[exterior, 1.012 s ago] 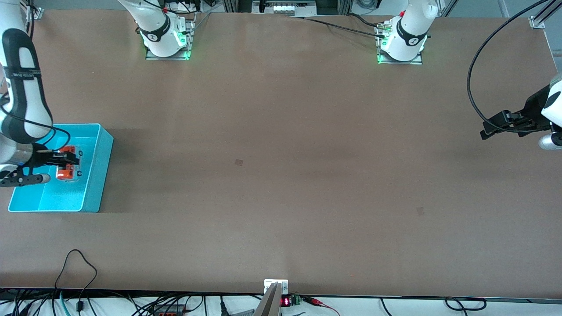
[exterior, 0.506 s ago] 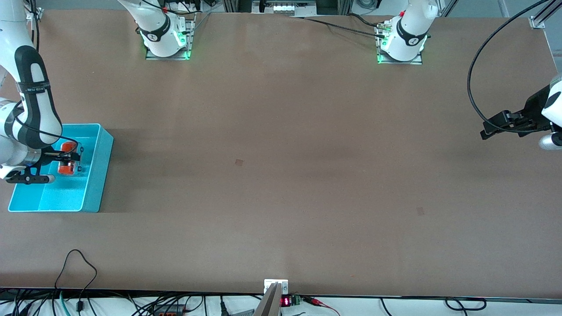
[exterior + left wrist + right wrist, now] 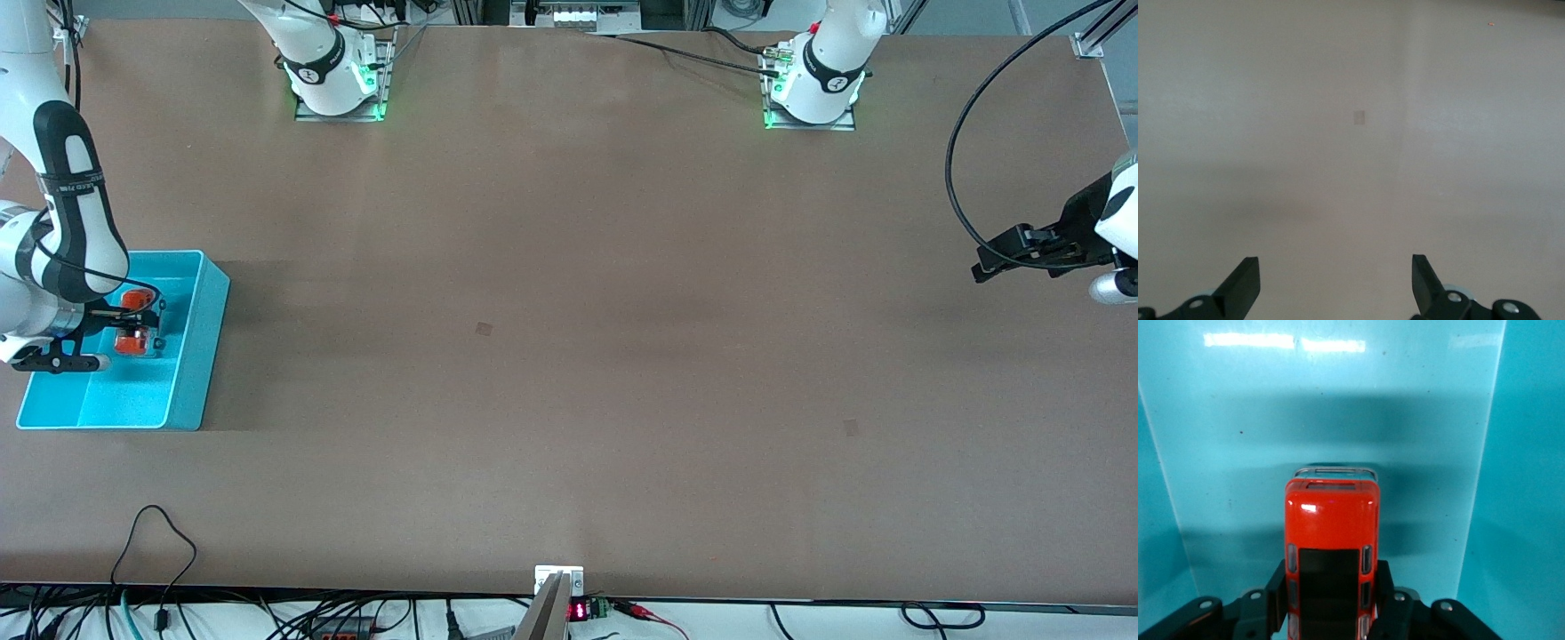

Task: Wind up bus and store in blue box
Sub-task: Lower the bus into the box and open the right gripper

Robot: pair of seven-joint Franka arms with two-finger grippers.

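Down at the lower left of the front view sits the blue box [image 3: 191, 356], its open top facing up on the brown bench [image 3: 569, 356]. Nothing else stands near it; cables [image 3: 151, 551] trail along the bottom edge, and a small red digit display [image 3: 578, 612] glows there, too small to read. No readable lettering anywhere. The right hand [image 3: 133, 322] is down inside the box, fingers [image 3: 1278, 597] clamped on the sides of the bus [image 3: 1331, 547], which sits low over the box floor. The bus is glossy orange-red with dark roof panels and a pale silver front edge, its nose pointing at the box's end wall. At the right edge of the front view, the left hand [image 3: 991, 262] waits over bare bench, its fingers [image 3: 1241, 287] spread wide apart, gripping nothing.
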